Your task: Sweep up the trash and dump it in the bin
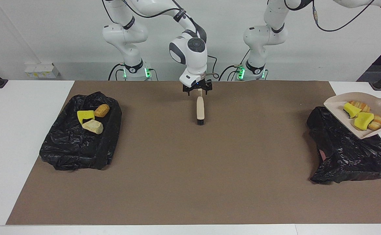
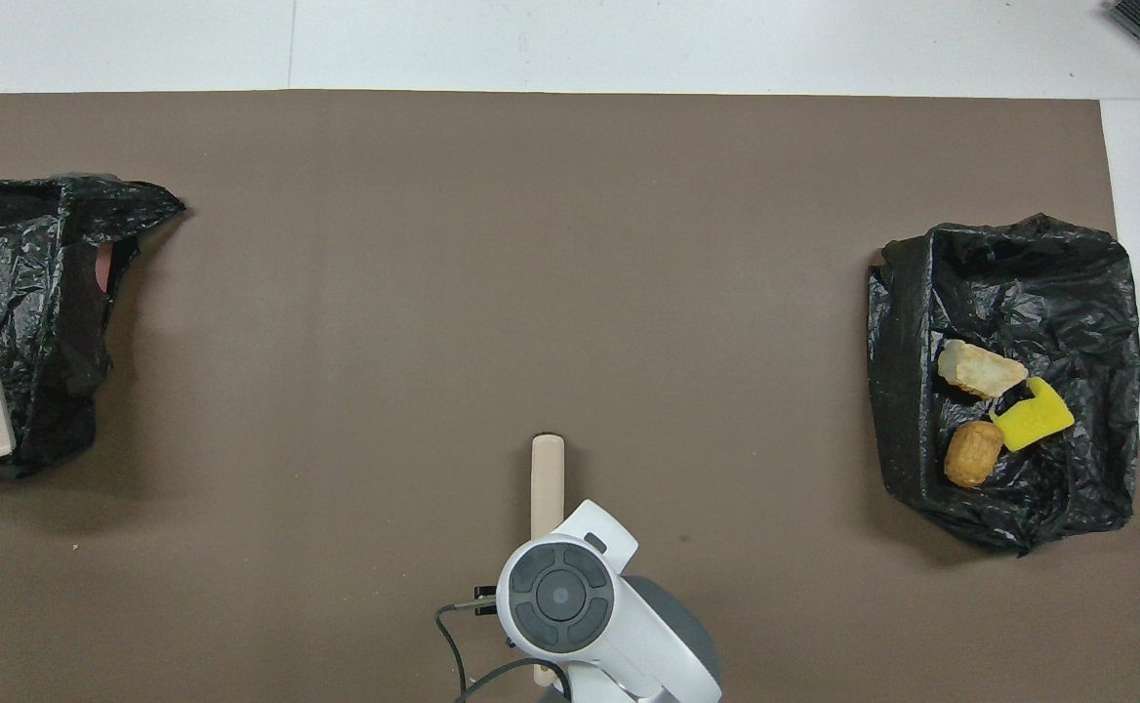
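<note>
A brown mat (image 1: 190,182) is covering the table. Seen from the facing camera, one black-lined bin (image 1: 76,150) is sitting at nine o'clock, holding three trash pieces (image 1: 92,126), and a second black bag (image 1: 343,153) is lying at three o'clock. The dustpan (image 1: 337,109) is hanging over that bag, carrying four trash scraps (image 1: 363,120). The overhead view is catching only the pan's edge and no scraps. The left gripper is out of frame, pressed together on the pan's handle. At twelve o'clock the right gripper (image 1: 197,92) is standing spread above the end of the brush (image 1: 200,109); overhead, the wrist is hiding it.
</note>
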Available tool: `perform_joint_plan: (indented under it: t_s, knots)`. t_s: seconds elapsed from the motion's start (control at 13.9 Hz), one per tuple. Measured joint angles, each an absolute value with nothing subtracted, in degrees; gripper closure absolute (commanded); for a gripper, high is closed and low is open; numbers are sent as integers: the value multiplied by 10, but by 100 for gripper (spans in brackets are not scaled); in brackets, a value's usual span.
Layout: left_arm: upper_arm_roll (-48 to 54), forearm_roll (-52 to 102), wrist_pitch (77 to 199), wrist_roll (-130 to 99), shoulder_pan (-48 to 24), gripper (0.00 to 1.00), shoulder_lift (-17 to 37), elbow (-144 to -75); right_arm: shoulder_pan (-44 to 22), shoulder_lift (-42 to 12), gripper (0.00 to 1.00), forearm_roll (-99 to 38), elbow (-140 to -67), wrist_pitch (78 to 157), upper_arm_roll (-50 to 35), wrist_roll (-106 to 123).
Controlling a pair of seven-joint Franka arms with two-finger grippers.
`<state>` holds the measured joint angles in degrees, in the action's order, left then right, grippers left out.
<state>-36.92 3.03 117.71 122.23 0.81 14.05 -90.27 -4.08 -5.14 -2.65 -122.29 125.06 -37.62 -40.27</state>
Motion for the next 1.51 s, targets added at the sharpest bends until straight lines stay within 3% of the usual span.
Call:
perform_joint_plan:
  t_s: [0.29,0.57,0.86,1.37,1.51]
  knots:
    - [-365,-105,1271,1226,6,100,187,-897,-34,-40,0,-6,-1165,1218,-256,-268]
    - [-341,-235,1267,1222,-7,100,187,-888,-33,-35,0,6,-1121,1183,-149,-125]
    - [-294,-351,1206,1191,-12,100,167,-877,-33,-24,0,7,-1080,1143,-62,-52]
    - [-233,-477,1124,1075,-14,100,127,-847,-34,40,0,6,-993,946,23,-7]
    - [-218,-481,1110,1039,-14,100,113,-845,-34,59,0,6,-989,924,33,5]
